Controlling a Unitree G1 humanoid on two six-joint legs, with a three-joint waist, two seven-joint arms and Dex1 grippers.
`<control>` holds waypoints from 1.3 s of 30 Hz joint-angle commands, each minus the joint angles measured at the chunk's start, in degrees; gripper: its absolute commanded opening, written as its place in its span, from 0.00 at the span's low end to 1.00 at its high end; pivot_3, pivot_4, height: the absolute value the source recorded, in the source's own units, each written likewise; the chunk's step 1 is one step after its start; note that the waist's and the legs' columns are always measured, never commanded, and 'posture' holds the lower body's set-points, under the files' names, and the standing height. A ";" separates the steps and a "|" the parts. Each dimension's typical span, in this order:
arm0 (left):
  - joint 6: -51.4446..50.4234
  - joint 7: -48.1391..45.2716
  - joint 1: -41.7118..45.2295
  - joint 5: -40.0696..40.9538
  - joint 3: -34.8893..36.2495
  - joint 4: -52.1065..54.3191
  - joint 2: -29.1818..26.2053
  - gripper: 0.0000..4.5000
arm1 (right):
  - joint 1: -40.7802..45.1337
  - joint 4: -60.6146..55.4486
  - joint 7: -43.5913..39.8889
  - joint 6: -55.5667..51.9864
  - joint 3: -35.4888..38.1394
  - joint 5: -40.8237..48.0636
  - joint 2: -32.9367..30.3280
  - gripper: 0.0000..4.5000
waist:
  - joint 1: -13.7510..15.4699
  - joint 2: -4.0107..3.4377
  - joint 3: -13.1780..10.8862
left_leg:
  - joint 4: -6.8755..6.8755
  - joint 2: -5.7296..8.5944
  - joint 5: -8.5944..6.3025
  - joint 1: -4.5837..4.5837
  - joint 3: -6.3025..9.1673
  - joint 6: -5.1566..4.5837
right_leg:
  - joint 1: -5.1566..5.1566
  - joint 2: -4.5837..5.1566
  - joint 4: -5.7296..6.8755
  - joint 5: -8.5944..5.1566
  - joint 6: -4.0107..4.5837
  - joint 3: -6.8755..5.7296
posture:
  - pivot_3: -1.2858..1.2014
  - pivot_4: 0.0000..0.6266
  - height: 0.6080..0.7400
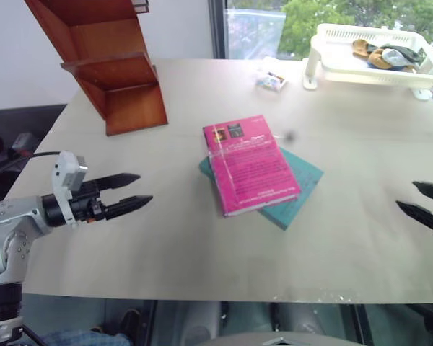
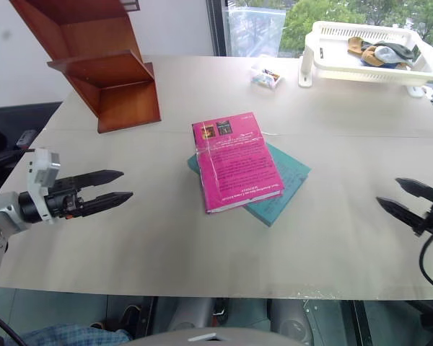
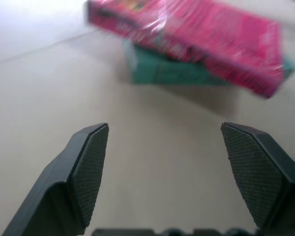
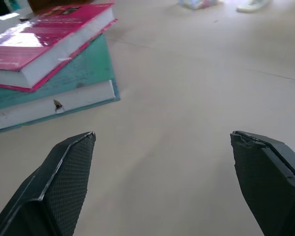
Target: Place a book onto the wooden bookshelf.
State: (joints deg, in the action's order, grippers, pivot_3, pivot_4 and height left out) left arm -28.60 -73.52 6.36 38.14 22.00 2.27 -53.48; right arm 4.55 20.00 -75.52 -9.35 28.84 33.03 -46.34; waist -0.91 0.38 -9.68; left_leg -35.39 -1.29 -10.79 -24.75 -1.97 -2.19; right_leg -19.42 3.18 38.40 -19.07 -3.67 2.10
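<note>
Magenta book (image 1: 249, 166) lies lengthwise between both wide-open, empty end effectors, left end effector (image 1: 136, 191) nearer than right end effector (image 1: 423, 200).

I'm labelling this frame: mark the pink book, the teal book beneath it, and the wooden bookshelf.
pink book (image 1: 249, 164): left eye view, middle of its cover.
teal book (image 1: 302, 182): left eye view, exposed cover corner.
wooden bookshelf (image 1: 133, 108): left eye view, lowest tier's front panel.

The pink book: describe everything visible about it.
The pink book is a glossy magenta paperback, its cover printed with small text and two small dark pictures near the far edge. It lies flat and closed, stacked crookedly on a teal book near the middle of the table, overhanging it on the left. White page edges show in the right wrist view. Only the teal book touches it; both grippers stand apart.
</note>
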 commanded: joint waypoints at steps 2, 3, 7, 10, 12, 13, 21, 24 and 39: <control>0.09 -3.97 2.07 2.71 1.84 2.79 -3.18 0.88 | 3.31 -2.91 1.07 0.01 -2.27 0.43 0.98 1.00 | -0.02 0.00 0.00 | -0.02 0.00 0.00 0.02 -0.01 0.00 | -0.02 -0.01 0.07 0.00 0.00 0.03 | 0.52 0.24 1.00; -0.05 -4.49 2.47 2.83 1.66 2.87 -3.80 0.88 | 3.95 -3.12 1.24 -0.14 -3.02 0.44 1.52 1.00 | -0.02 0.01 0.00 | -0.03 0.00 0.00 0.02 -0.01 0.00 | -0.02 -0.02 0.08 0.00 0.00 0.03 | 0.52 0.24 1.00; -0.48 -6.44 3.85 3.27 1.45 3.50 -6.20 0.88 | 6.54 -4.23 2.38 0.06 -6.57 -0.27 4.11 1.00 | -0.01 0.01 -0.01 | -0.04 -0.03 0.01 0.02 -0.02 0.01 | -0.07 -0.08 0.16 -0.01 0.01 0.06 | 0.52 0.24 1.00; -0.44 -7.25 4.79 3.14 1.25 3.25 -7.27 0.88 | 10.17 -4.98 4.35 1.46 -9.83 -1.79 6.95 1.00 | -0.12 0.02 -0.01 | -0.08 -0.02 0.01 0.01 -0.06 0.01 | -0.11 -0.07 0.22 -0.01 0.01 0.10 | 0.52 0.24 1.00; -0.34 -7.48 5.12 3.08 1.11 2.81 -7.20 0.88 | 12.47 -5.37 6.14 2.25 -11.91 -3.36 8.76 1.00 | -0.28 0.01 -0.02 | -0.14 -0.02 0.01 0.03 -0.17 0.01 | -0.21 -0.08 0.41 -0.01 0.00 0.24 | 0.52 0.24 1.00; -0.26 -7.58 5.24 2.99 1.03 2.63 -7.15 0.88 | 13.71 -5.63 6.22 2.56 -13.07 -3.71 9.69 1.00 | -0.28 0.01 -0.02 | -0.15 -0.03 0.01 0.02 -0.19 0.01 | -0.26 -0.09 0.45 -0.01 0.00 0.26 | 0.52 0.24 1.00; 0.49 -8.31 5.63 1.79 0.63 1.43 -7.44 0.88 | 23.86 -1.46 9.92 6.59 -21.28 -9.73 16.36 1.00 | -0.21 0.06 -0.05 | -0.20 -0.05 0.02 -0.02 -0.19 0.02 | -0.30 -0.12 0.48 -0.01 0.00 0.25 | 0.52 0.24 1.00; 1.23 -8.07 5.75 0.93 0.53 0.96 -7.22 0.88 | 26.47 -0.06 10.63 8.66 -24.07 -11.91 19.09 1.00 | -0.21 0.07 -0.05 | -0.25 -0.06 0.02 -0.01 -0.18 0.02 | -0.31 -0.14 0.52 -0.01 0.00 0.25 | 0.52 0.24 1.00; 2.04 -5.36 0.15 0.86 3.56 3.82 -5.78 0.88 | 38.80 14.26 10.59 16.32 -32.18 -20.41 26.00 1.00 | -1.44 0.16 -0.09 | -0.28 -0.08 0.02 0.00 -0.15 0.03 | -0.33 -0.11 0.56 -0.01 0.01 0.23 | 0.52 0.24 1.00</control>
State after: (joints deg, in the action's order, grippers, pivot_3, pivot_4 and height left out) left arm -27.15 -79.38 6.59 38.34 22.83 4.26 -59.11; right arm 42.47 34.25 -64.05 7.55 -3.40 11.95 -20.54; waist -2.35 0.53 -9.77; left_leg -35.68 -1.37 -10.76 -24.75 -2.12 -2.15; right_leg -19.74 3.07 38.96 -19.08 -3.66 2.33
